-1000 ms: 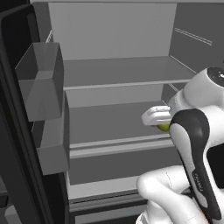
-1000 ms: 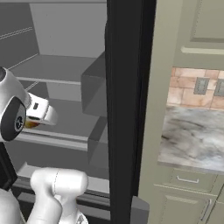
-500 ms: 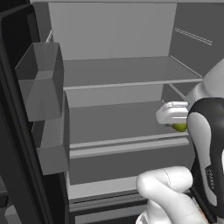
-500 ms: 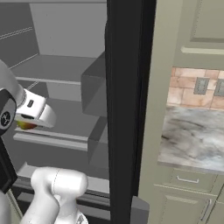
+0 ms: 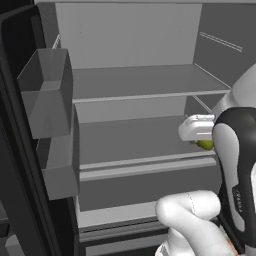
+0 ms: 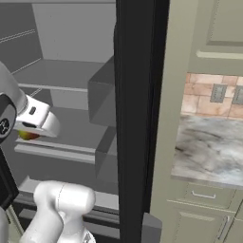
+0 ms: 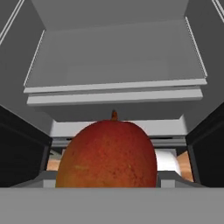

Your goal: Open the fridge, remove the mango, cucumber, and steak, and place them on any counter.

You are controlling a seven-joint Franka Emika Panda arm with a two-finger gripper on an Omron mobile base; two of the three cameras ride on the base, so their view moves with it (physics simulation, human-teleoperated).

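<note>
The gripper point(image 5: 204, 142) pinched the mango point(image 7: 107, 155) by the fridge point(image 5: 135, 95) shelf (fingers hidden) — a clipped shelf edge could knock it loose.

Mango point(image 7: 107, 154) base cut off by hand view's bottom, mostly hidden behind wrist in base views
</note>
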